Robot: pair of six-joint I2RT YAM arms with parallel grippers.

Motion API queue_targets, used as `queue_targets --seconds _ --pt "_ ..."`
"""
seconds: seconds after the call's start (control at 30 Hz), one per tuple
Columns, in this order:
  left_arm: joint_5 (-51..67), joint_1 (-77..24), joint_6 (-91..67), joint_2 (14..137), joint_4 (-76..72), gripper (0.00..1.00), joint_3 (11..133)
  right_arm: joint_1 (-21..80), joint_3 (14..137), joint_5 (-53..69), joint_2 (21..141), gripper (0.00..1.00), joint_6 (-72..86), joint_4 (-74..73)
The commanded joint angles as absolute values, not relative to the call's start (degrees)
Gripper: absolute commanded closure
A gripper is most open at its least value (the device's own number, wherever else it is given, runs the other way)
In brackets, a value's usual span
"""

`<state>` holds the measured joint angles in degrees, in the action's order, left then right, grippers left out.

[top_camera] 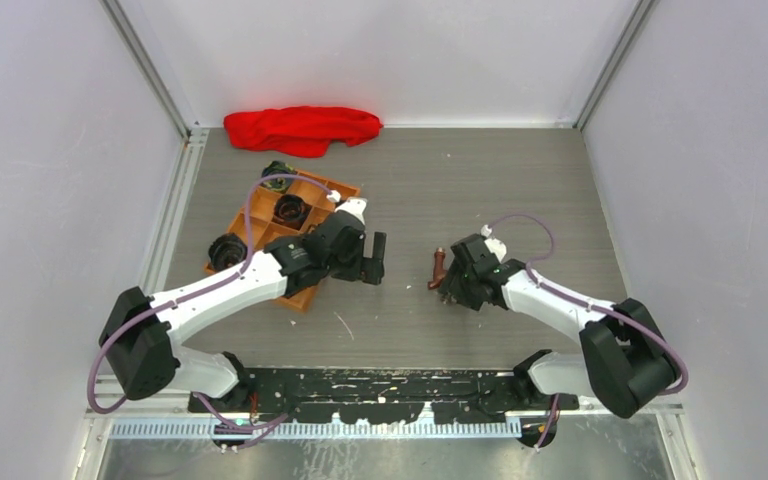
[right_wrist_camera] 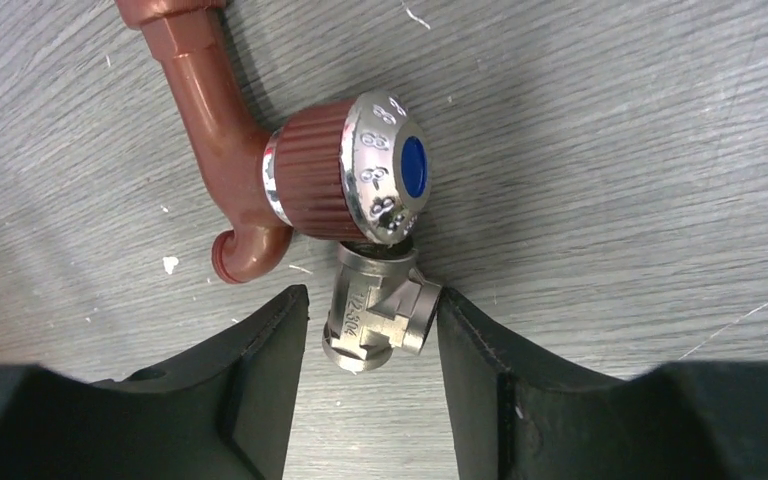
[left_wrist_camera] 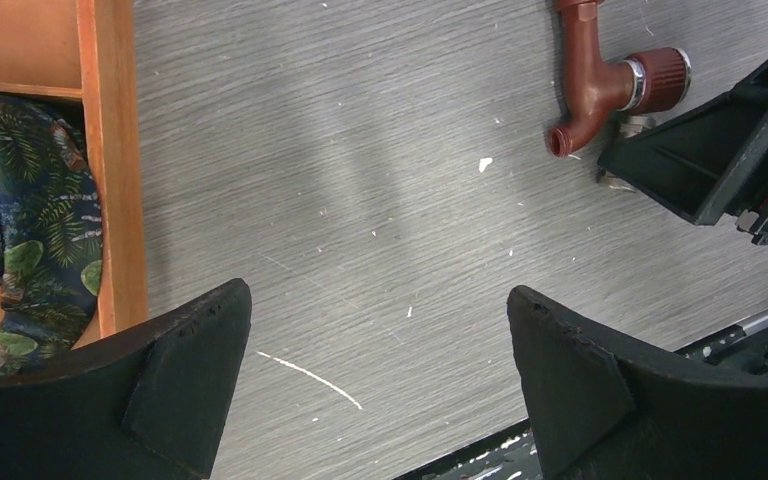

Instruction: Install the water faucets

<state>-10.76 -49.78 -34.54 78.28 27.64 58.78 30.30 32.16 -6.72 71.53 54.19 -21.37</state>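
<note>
One of the water faucets [right_wrist_camera: 215, 120] lies flat on the grey table: a reddish-brown bent pipe with a ribbed knob [right_wrist_camera: 350, 175] that has a silvery face and a blue centre. A silver tee fitting [right_wrist_camera: 375, 320] lies against the knob, between the fingers of my right gripper [right_wrist_camera: 372, 300]. The right finger touches the fitting and a gap shows at the left finger. In the top view the faucet [top_camera: 439, 268] is just left of my right gripper [top_camera: 452, 290]. My left gripper [left_wrist_camera: 378, 300] stands wide open over bare table, with the faucet [left_wrist_camera: 600, 85] ahead to its right.
An orange compartment tray [top_camera: 345, 188] sits at the left and holds dark coiled straps [top_camera: 290, 210]. Its wall [left_wrist_camera: 110, 150] and a leaf-patterned roll [left_wrist_camera: 30, 230] show in the left wrist view. A red cloth [top_camera: 302, 128] lies by the back wall.
</note>
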Motion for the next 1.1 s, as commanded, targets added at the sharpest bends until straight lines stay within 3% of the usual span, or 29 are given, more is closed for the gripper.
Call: queue_targets --seconds 0.0,0.3,0.53,0.87,1.07 --pt "-11.8 -48.9 -34.9 75.5 25.8 0.01 58.3 31.0 36.1 -14.0 74.9 0.47 53.8 -24.7" --pt "-9.2 -45.4 -34.4 73.9 27.7 0.01 58.6 31.1 39.3 -14.5 74.3 0.77 46.2 -23.2" --pt "10.3 -31.3 -37.2 70.4 24.6 0.01 56.7 31.1 37.9 -1.1 68.9 0.77 34.5 -11.0" --pt "35.2 -30.1 -43.0 79.2 16.9 0.01 59.0 32.0 36.4 19.7 67.4 0.68 20.0 7.5" --pt "42.2 -30.1 -44.8 85.1 15.4 0.03 60.1 32.3 31.0 29.6 66.3 0.75 12.9 21.2"
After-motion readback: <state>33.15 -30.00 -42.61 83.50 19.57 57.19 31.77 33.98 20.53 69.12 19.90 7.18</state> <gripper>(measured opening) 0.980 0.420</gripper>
